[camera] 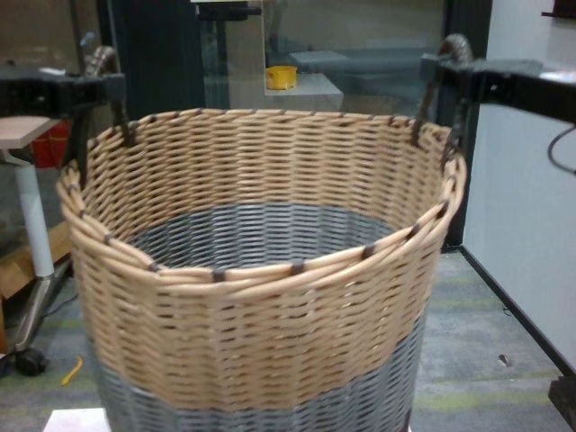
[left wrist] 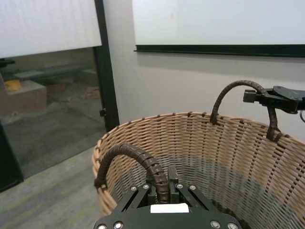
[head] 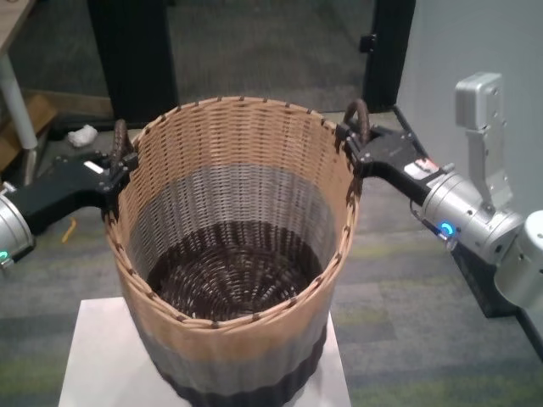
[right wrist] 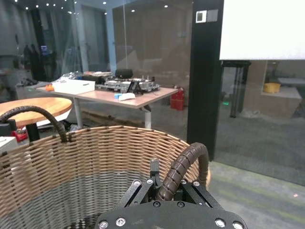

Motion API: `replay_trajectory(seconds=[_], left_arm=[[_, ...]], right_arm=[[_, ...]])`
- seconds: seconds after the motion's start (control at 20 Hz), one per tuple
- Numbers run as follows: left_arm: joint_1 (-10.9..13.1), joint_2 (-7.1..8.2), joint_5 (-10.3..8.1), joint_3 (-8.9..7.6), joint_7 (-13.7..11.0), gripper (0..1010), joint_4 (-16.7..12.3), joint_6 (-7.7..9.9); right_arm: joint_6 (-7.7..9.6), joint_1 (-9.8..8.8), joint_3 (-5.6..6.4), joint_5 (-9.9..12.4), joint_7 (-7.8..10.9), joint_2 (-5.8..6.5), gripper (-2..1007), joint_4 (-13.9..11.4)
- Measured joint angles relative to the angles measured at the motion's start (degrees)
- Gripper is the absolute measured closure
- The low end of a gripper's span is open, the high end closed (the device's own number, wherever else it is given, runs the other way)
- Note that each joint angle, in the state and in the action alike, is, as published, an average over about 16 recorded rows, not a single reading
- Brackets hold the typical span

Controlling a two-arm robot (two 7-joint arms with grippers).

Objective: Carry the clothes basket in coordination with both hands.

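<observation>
**Basket Gripped at Both Handles**

One basket (head: 233, 254) is seen, held above the white worktop (head: 93, 356) directly in front of the robot, and it appears empty. Two dark loop handles are counted, one on each side of the rim. The left handle (head: 120, 140) is pinched by the left end effector (head: 119, 170), its fingers pressed together on the loop. The right handle (head: 358, 114) is clamped likewise by the right end effector (head: 355, 146). The wicker is judged stiff and light, but bulky; the handles are the sensible holds. Some flex in the loops is to be expected, so an even lift is called for, lest the basket be tilted.
</observation>
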Motion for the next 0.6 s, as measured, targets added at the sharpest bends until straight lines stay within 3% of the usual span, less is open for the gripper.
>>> replay_trajectory(seconds=[0.6], left_arm=[[-0.33,-0.89,-0.57,0.80,-0.32,843,4.74,-0.04]], right_arm=[[-0.47,0.41,-1.84,-1.66,0.26,-1.86,860,3.63]])
